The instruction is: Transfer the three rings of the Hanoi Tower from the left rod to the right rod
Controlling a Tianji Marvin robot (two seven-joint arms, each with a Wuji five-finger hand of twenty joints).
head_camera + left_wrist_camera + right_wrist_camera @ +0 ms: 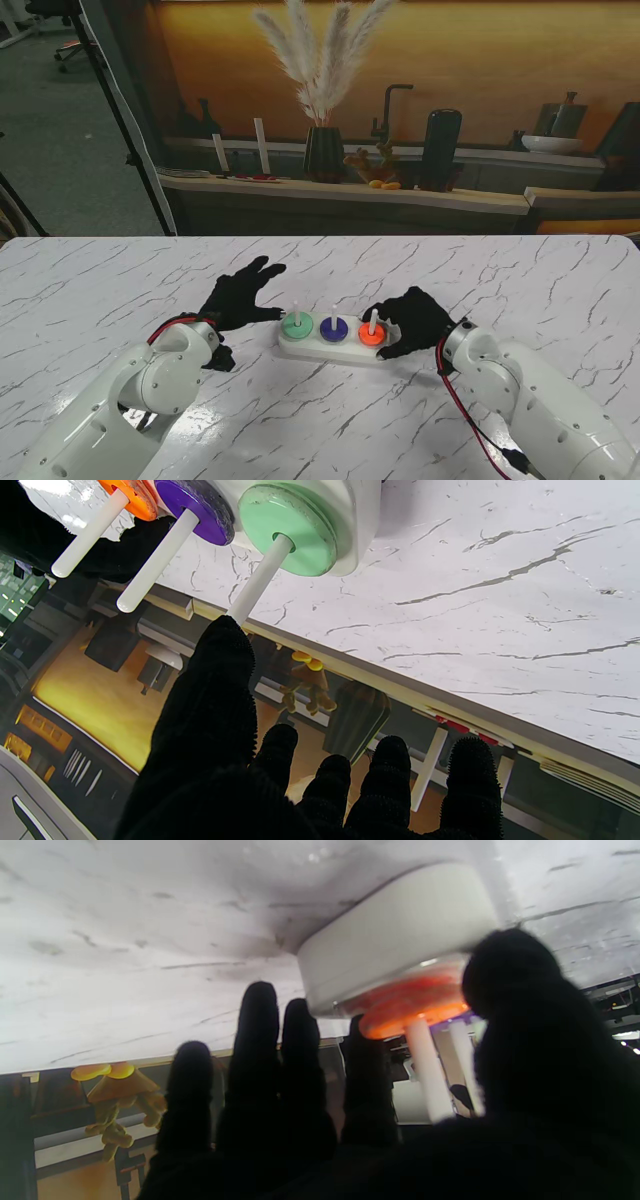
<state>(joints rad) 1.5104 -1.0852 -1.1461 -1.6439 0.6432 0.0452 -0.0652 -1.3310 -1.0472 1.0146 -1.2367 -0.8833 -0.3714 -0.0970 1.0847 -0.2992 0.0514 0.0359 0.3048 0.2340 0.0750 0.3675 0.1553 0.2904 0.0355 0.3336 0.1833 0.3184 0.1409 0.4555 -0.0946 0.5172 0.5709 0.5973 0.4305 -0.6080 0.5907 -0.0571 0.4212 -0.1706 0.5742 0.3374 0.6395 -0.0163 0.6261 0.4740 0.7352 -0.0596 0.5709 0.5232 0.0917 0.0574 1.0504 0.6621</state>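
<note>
Right hand (412, 318) curls loosely at the right rod, fingers (260, 1015) around the orange ring (371, 333), grip uncertain. Left hand (240, 295) spread wide, empty, beside the green ring (295, 324). Purple ring (333, 328) sits mid-base (300, 347). Rings look light, rigid, slick: pinch the rim edges.

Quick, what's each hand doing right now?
Left hand: open, fingers spread, holding nothing.
Right hand: around the orange ring; grip cannot be told.
</note>
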